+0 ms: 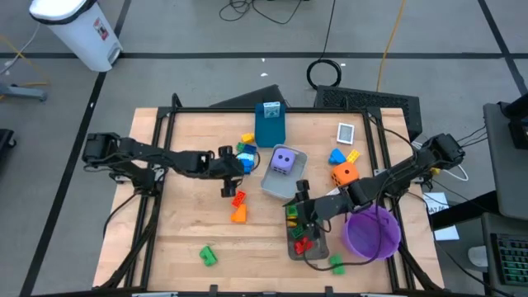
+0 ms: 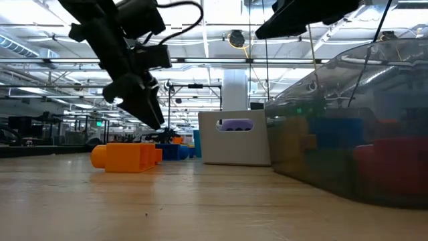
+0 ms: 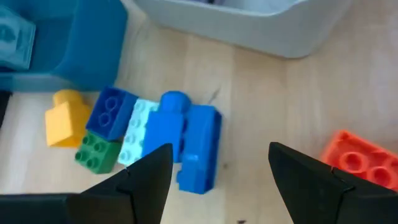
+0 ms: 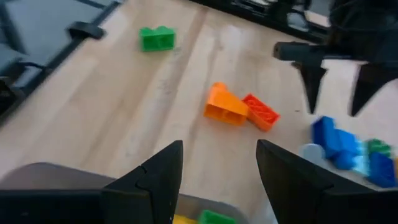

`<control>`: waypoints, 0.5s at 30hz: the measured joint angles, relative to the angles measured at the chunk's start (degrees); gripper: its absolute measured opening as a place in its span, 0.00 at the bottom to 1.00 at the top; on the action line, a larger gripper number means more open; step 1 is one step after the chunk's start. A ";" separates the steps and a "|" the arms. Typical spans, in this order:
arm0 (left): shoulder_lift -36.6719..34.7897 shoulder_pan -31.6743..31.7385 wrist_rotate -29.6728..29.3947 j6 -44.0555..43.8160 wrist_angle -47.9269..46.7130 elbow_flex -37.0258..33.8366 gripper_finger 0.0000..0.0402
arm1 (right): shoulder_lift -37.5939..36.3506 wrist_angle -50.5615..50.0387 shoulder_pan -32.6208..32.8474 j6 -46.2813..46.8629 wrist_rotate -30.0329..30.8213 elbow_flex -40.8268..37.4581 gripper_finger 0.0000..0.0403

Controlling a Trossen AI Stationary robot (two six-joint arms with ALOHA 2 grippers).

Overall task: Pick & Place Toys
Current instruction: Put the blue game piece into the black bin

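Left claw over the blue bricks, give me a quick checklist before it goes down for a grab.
1. Left claw open and empty: ok.
2. Blue brick cluster lined up between the fingers: not ok, it sits off toward one finger.
3. Grey tray clear of the fingers: ok.
4. Red brick apart from the cluster: ok.
5. Right claw out of the way, over the clear tray: ok.
6. Claw's height above the table: cannot tell.

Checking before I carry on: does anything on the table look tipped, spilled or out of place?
One oddity: a green brick lies on the wood just outside the clear tray, beside the purple bowl. Another green brick sits alone near the front edge. The orange brick lies tipped on its side. Nothing looks broken.
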 joint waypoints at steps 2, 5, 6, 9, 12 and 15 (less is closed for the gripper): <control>0.00 2.23 2.28 0.82 -1.26 0.00 0.67 | 0.00 -0.02 -0.82 -1.05 0.51 0.00 0.49; 0.00 5.95 7.32 0.99 -2.73 0.00 0.67 | 0.00 -0.08 -2.41 -1.24 0.51 0.00 0.49; 0.00 6.99 8.93 0.96 -2.72 0.00 0.67 | 0.00 -0.14 -3.05 -1.26 0.06 0.00 0.49; 0.00 9.07 11.25 1.10 -2.59 0.00 0.67 | 0.00 -1.32 -4.69 -1.26 -0.03 0.00 0.49; 0.01 10.16 11.78 1.21 -1.83 -0.32 0.67 | 0.02 -2.75 -6.21 -1.40 -0.05 0.00 0.49; 0.60 10.41 13.69 1.13 0.25 -1.38 0.67 | 0.02 -3.70 -7.60 -1.91 -0.07 0.00 0.49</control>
